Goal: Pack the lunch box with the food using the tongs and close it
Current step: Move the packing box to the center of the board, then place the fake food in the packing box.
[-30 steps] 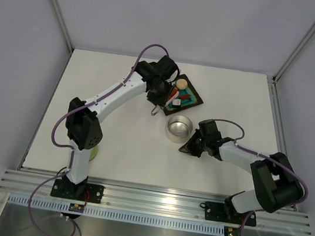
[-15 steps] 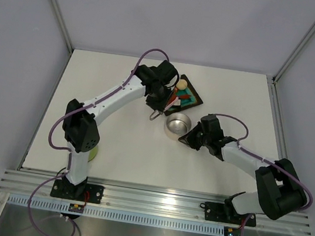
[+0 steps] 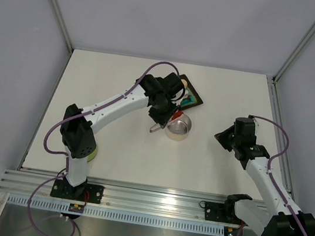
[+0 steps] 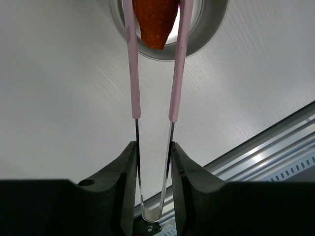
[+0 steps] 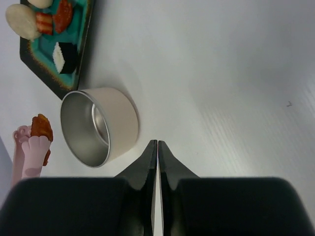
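While the left arm hid most of a pale green lid [image 3: 94, 153] by its base, the left gripper [image 4: 153, 147] was clamped on the tongs [image 4: 132, 73]. They pinched a red-orange bit [image 4: 155, 22] right over the lunch box [image 3: 178, 128]. The teal tray [image 5: 86, 37] sat just beside it, cut off. The right gripper [image 5: 157, 147], well apart, was pinched nearly together and held nothing.

Well ahead and left of the right fingers [image 5: 145, 164], square dark-rimmed teal tray [image 5: 84, 46] lying flat on white table [image 5: 221, 73]; right of the left fingers [image 4: 125, 167], ribbed aluminium rail [image 4: 275, 142] bordering that table.
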{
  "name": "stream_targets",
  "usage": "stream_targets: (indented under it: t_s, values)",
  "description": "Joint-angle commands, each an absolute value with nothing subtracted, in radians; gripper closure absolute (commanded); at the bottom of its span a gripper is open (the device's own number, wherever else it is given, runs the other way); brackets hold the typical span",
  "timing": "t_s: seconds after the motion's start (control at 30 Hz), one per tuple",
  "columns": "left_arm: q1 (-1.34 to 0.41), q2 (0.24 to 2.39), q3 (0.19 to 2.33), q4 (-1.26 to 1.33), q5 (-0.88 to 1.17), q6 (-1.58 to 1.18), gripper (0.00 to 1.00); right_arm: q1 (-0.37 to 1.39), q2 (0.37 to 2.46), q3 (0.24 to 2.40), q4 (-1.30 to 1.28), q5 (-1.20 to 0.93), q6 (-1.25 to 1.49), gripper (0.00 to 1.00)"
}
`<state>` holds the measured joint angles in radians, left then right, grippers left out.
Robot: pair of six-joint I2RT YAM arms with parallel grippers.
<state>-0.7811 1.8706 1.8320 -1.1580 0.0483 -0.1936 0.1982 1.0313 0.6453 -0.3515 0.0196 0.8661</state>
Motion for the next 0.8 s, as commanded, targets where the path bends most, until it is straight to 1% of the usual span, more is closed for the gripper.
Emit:
stream_targets:
  t_s: [0.0, 0.2, 0.47, 0.77]
  values:
    - [-0.795, 1.836, 1.812, -1.134, 0.097, -0.175, 1.0, 0.181, 0.999, 0.687, -0.457, 0.06, 0.781, 0.9]
    - [-0.83, 1.877, 1.813, -1.123, 0.101, -0.195, 1.0, 0.183, 1.002, 0.654, -0.428, 0.022, 0.793, 0.85]
    - [-0.842, 1.908, 1.792, -1.055, 0.072, -0.218, 1.0, 0.181, 0.996, 0.64, -0.425, 0.005, 0.79, 0.83]
    - [-0.841, 1.898, 1.675, -0.933, 0.052, -0.248, 1.0, 0.181, 0.991, 0.649, -0.436, 0.011, 0.775, 0.81]
